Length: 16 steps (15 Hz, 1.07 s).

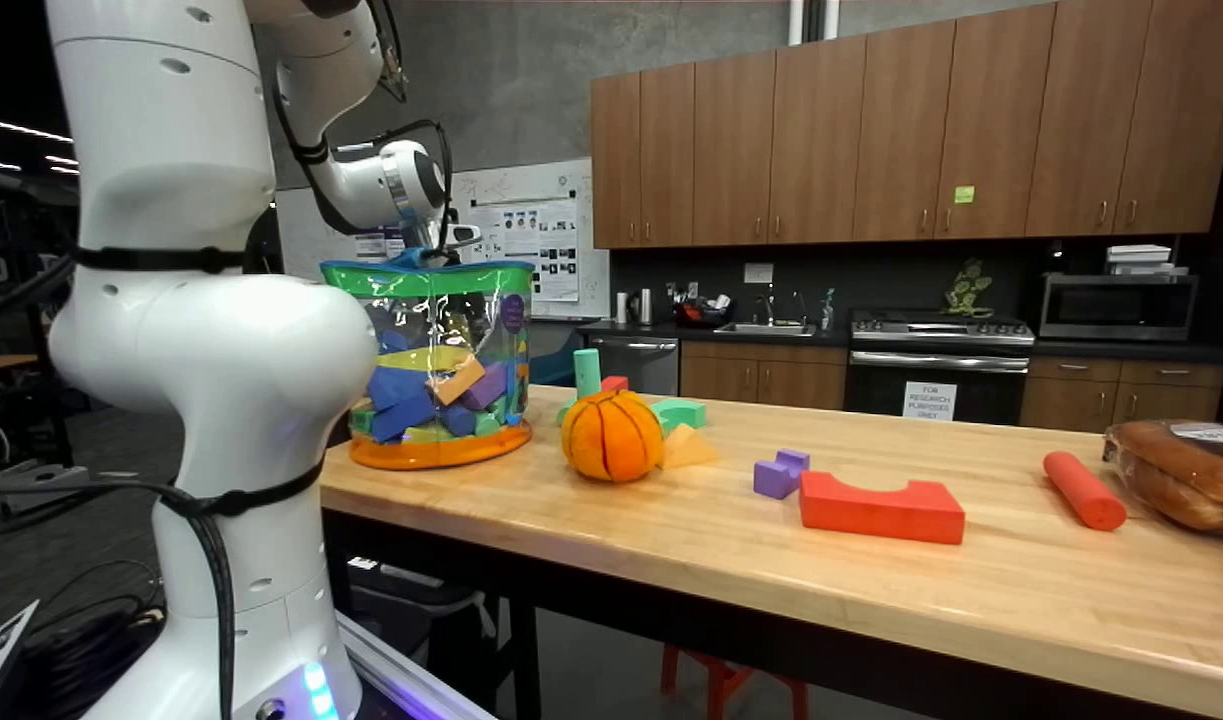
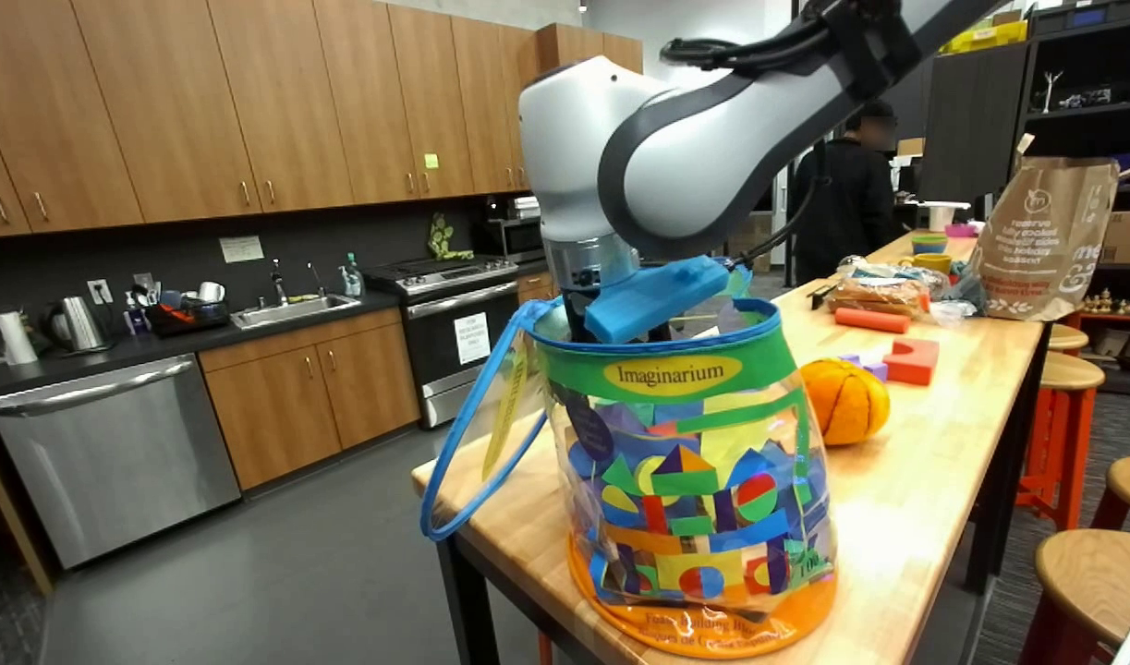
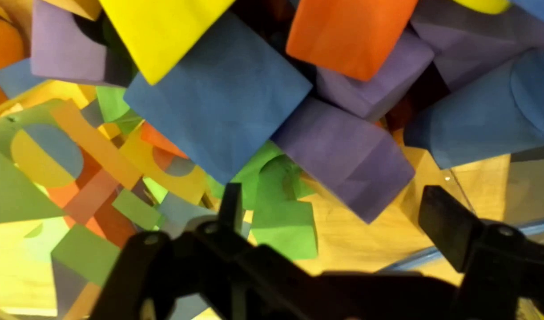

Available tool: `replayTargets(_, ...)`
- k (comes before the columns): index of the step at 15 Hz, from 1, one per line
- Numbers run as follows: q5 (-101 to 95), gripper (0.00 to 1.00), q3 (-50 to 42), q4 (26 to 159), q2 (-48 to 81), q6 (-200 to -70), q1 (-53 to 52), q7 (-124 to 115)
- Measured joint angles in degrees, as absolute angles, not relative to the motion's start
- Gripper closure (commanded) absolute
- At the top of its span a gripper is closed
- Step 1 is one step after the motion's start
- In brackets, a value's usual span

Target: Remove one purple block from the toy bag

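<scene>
The see-through toy bag stands on the table's end; its green top band shows in both exterior views [image 1: 426,280] [image 2: 685,377]. Its top is open, with a blue-edged flap beside the arm. Inside, a purple block [image 3: 343,155] lies between a blue block and a blue cylinder. It shows through the plastic in an exterior view [image 1: 487,385], though I cannot tell if it is the same one. More purple blocks [image 3: 378,78] lie around it. My gripper [image 3: 338,215] is open and empty, pointing down in the bag's mouth. The purple block's corner appears between the fingertips, not gripped.
Blue [image 3: 223,98], yellow and orange blocks crowd the bag. On the table [image 1: 871,590] are an orange pumpkin [image 1: 612,436], a red arch block [image 1: 881,508], a small purple piece [image 1: 779,474], a red cylinder [image 1: 1084,490] and bread [image 1: 1181,470]. A blue strap loop [image 2: 435,480] hangs beside the bag.
</scene>
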<state>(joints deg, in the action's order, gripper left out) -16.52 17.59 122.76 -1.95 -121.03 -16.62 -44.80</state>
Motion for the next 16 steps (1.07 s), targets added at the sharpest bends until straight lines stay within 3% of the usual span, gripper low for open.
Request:
replayTargets(3,-18.00,0.06,17.70,123.72,-2.65,-121.72,-16.62,-46.24)
replayTargets(5,-18.04,0.20,17.70,124.00,-2.32,-121.71,-16.62,-46.24)
replayTargets(6,-18.10,0.19,17.71,124.07,-2.10,-121.70,-16.62,-46.24)
replayTargets(8,-18.25,0.05,17.87,123.98,-1.86,-121.71,-16.63,-46.23)
replayTargets(11,-18.89,0.00,18.04,123.87,-1.61,-121.70,-16.63,-46.22)
replayTargets(16,-19.01,0.00,18.13,123.82,-0.52,-121.70,-16.66,-46.05)
